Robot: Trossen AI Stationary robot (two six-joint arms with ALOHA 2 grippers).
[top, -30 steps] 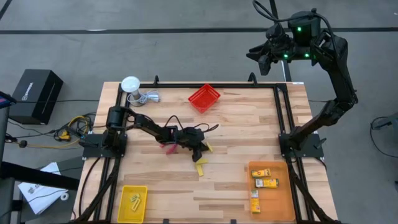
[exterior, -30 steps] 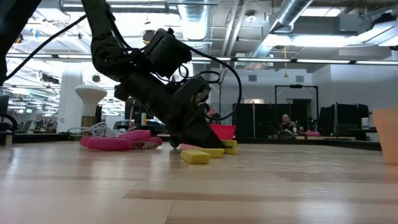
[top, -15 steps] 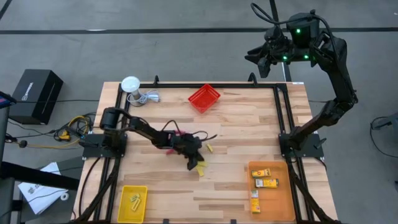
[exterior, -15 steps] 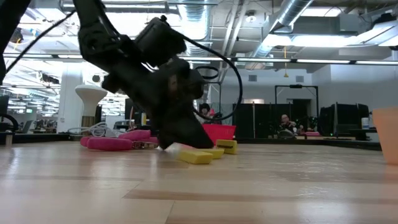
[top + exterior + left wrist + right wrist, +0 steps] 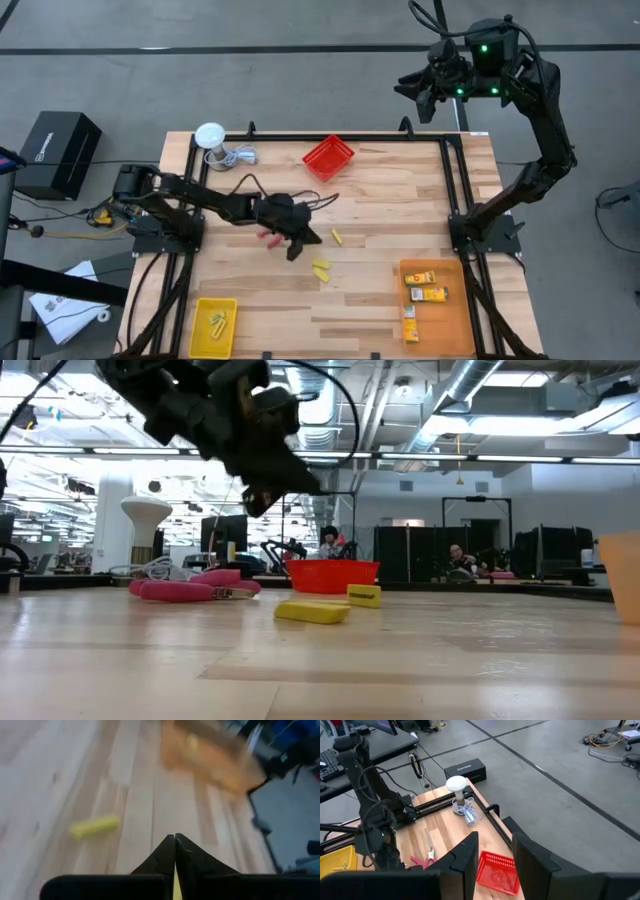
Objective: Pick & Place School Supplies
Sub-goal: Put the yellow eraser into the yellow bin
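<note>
Left claw (image 5: 291, 252) shut on nothing, lifted above mid-worktop (image 5: 380, 230); sorting is partly done.
Orange bin (image 5: 450, 330) holds three small boxes (image 5: 424, 294), yellow bin (image 5: 199, 330) some bits; red bin (image 5: 329, 158) looks empty. Red-handled scissors (image 5: 185, 589) and three yellow pieces (image 5: 320, 268) remain loose. Right claw (image 5: 428, 88), fingers apart, waits high beyond the back edge. Since earlier, the left arm has risen from the pieces.

Left hand (image 5: 292, 250) hangs raised over mid-worktop (image 5: 380, 200); bare boards from 1 to 3 o'clock of it, save for one small yellow piece. Obstacles: red bin (image 5: 329, 158) at 12 o'clock, orange bin (image 5: 452, 320) at 4, yellow bin (image 5: 200, 312) at 7.
</note>
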